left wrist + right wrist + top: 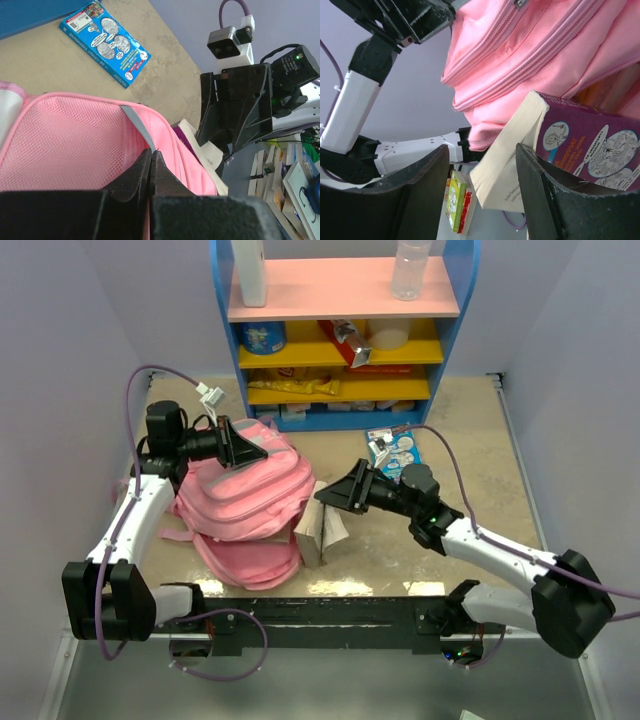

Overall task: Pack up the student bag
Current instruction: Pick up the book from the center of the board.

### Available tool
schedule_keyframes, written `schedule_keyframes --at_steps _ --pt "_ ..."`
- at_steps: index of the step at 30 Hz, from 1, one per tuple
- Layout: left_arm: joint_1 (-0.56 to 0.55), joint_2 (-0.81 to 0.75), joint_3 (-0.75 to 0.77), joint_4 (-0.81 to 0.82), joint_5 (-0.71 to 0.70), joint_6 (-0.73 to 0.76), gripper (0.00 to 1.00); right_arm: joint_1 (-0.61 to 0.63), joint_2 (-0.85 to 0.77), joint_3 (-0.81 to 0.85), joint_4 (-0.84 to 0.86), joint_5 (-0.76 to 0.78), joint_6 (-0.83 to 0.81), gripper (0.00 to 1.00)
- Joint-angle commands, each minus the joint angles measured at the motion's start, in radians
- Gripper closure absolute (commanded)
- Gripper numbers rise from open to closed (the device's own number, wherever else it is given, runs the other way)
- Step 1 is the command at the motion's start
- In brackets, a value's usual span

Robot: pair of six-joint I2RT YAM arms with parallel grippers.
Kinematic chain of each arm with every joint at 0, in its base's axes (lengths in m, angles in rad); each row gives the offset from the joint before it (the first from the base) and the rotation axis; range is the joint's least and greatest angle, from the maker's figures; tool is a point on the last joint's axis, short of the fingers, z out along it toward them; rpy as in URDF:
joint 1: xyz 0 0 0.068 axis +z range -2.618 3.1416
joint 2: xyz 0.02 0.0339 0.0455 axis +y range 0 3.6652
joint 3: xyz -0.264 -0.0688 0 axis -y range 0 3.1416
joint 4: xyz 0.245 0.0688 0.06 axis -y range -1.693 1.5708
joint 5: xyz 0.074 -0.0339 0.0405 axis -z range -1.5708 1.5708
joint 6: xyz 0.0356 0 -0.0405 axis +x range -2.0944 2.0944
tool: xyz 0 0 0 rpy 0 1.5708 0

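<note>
1. Straddles the thick purple book [580,140] with the right pincer [482,150], at the near right of the student bag [240,505]. Jaws partly apart, page block between them, a sliver of gap on one side, so no firm hold, by the look of it.
2. Could tip the book flat or shove it off to the right if closing off-centre, since it is propped only on its edge against the soft bag.
3. Might bite the loose pages and not both covers, and would then likely fan open or slide out on lifting.
4. Farther left, clamps the left pincer [151,155] tight on the bag's pink rim, just beside the grey zip strip [137,125]. A thin bite: could slip under the book's push and let the mouth sag shut.
5. Risks a knock between the two pincers, near each other above the bag.
6. Lies left of centre on the desk [470,440]. Looks soft and slumped and mostly pink. Shows rows of pink zip seams on the near side, bulging pockets in the middle and a lifted far rim, with pink mesh lining inside.
7. Leaves the blue booklet [392,452] flat on the desk, far right and well apart from the bag, in front of the shelf [340,300] at the far edge.
</note>
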Motion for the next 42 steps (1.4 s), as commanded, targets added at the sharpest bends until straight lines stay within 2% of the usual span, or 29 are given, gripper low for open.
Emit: schedule_keyframes --at_steps 1,6,7,10,14,17,18,19,20,21,22,24,27,30,31,35,38,42 --pt "-0.006 -0.029 0.016 0.139 0.041 -0.028 1.0 0.098 0.163 0.078 -0.007 -0.03 -0.023 0.39" --pt "-0.001 -0.04 0.014 0.154 0.042 -0.042 1.0 0.136 0.246 0.224 -0.006 -0.054 -0.038 0.35" --pt "0.002 -0.04 0.014 0.151 0.041 -0.04 1.0 0.136 0.243 0.245 -0.034 -0.059 -0.058 0.3" --pt "0.008 -0.039 0.017 0.142 0.045 -0.034 1.0 0.116 0.19 0.334 -0.174 -0.043 -0.151 0.23" --pt "0.016 -0.037 0.025 0.12 0.05 -0.013 1.0 0.037 0.04 0.339 -0.277 0.006 -0.215 0.22" --pt "0.02 -0.032 0.025 0.12 0.053 -0.011 1.0 -0.055 -0.004 0.284 -0.332 0.024 -0.228 0.28" --pt "0.02 -0.031 0.025 0.12 0.051 -0.014 1.0 -0.103 -0.036 0.273 -0.381 0.062 -0.248 0.32" --pt "0.02 -0.032 0.026 0.119 0.053 -0.016 1.0 -0.115 -0.066 0.266 -0.498 0.132 -0.288 0.34" --pt "0.02 -0.035 0.025 0.119 0.059 -0.016 1.0 -0.12 -0.095 0.249 -0.559 0.302 -0.299 0.36" --pt "0.02 -0.038 0.026 0.117 0.059 -0.01 1.0 -0.123 -0.147 0.206 -0.608 0.37 -0.296 0.37" --pt "0.02 -0.042 0.026 0.114 0.061 -0.007 1.0 -0.123 -0.162 0.189 -0.712 0.416 -0.278 0.31" --pt "0.043 -0.046 0.029 0.082 0.061 0.015 1.0 -0.123 -0.165 0.123 -0.749 0.392 -0.279 0.11" --pt "0.051 -0.039 0.042 0.053 0.062 0.035 1.0 -0.123 -0.191 -0.005 -0.777 0.316 -0.227 0.05" --pt "0.057 -0.035 0.045 0.045 0.067 0.041 1.0 -0.125 -0.267 -0.176 -0.513 0.177 -0.082 0.01" --pt "0.057 -0.034 0.045 0.045 0.065 0.039 1.0 -0.123 -0.266 -0.19 -0.503 0.161 -0.048 0.01" --pt "0.056 -0.035 0.046 0.059 0.067 0.027 1.0 -0.125 -0.241 -0.147 -0.582 0.127 -0.098 0.02" --pt "0.056 -0.034 0.042 0.079 0.065 0.01 1.0 -0.125 -0.272 -0.158 -0.605 0.098 -0.096 0.07" --pt "0.056 -0.035 0.037 0.096 0.065 0.0 1.0 -0.125 -0.214 -0.103 -0.706 0.027 -0.19 0.24"
